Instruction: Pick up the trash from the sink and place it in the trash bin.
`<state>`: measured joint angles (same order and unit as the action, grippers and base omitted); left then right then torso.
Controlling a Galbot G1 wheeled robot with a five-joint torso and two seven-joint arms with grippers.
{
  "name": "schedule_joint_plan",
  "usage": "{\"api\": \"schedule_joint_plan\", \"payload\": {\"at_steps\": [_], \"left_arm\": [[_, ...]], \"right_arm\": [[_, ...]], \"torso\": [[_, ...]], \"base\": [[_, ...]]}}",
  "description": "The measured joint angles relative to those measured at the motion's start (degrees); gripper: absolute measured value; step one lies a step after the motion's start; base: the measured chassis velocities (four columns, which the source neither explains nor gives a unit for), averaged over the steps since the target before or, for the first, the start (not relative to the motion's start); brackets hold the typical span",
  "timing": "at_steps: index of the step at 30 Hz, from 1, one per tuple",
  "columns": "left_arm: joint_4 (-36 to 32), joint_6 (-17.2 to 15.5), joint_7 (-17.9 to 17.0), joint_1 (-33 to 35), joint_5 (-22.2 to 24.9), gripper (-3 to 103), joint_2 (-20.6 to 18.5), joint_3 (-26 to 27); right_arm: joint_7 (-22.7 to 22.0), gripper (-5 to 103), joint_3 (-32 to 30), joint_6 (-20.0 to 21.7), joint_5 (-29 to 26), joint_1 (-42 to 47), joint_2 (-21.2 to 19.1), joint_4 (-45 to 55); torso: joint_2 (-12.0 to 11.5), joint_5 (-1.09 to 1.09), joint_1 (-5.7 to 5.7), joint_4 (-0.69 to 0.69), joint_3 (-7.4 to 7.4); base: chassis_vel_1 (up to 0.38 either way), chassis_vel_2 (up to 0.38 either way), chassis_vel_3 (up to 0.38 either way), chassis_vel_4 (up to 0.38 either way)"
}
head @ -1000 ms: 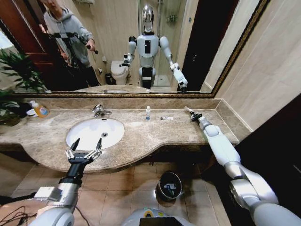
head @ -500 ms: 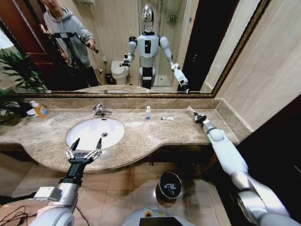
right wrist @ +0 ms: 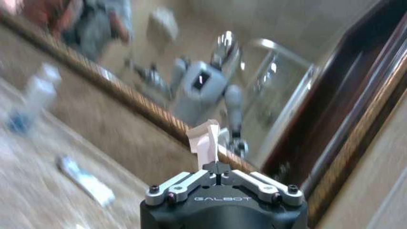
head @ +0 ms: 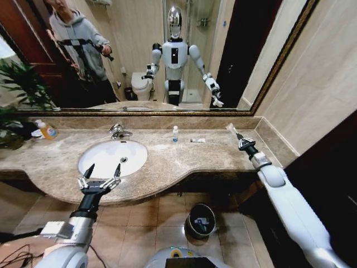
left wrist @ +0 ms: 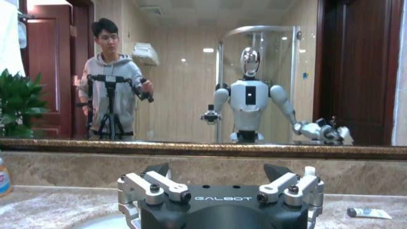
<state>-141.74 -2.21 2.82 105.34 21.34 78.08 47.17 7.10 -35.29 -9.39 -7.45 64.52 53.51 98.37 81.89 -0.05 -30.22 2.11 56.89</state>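
Marble counter [head: 184,153] beneath right gripper [head: 236,137] pinching, seemingly, a grey-white packet [right wrist: 205,143].

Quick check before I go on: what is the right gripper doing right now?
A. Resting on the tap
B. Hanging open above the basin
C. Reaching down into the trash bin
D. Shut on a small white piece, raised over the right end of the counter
D. The right gripper is raised over the right end of the counter, its fingers shut on a small white piece, well away from the sink and the trash bin.
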Motion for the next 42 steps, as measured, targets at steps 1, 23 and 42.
{"api": "schedule_joint_plan", "payload": {"at_steps": [1, 23, 42], "left_arm": [[0.0, 0.0, 0.0, 0.0, 0.0, 100, 0.0, 0.0], [0.0, 0.0, 0.0, 0.0, 0.0, 100, 0.0, 0.0], [0.0, 0.0, 0.0, 0.0, 0.0, 100, 0.0, 0.0]], "right_arm": [[-0.4, 0, -0.6, -1.5, -2.1, 3.1, 0.7, 2.5], [2.5, 0, -2.0, -27.0, -7.6, 34.4, 12.0, -0.9], [3.5, 0, 4.5, -32.2, 13.8, 23.9, 17.4, -27.0]], "torso": [[0.0, 0.02, 0.0, 0.0, 0.0], [0.0, 0.04, 0.0, -0.01, 0.01], [0.0, 0.05, -0.01, 0.01, 0.01]], "base": [[0.0, 0.0, 0.0, 0.0], [0.0, 0.0, 0.0, 0.0], [0.0, 0.0, 0.0, 0.0]]}}
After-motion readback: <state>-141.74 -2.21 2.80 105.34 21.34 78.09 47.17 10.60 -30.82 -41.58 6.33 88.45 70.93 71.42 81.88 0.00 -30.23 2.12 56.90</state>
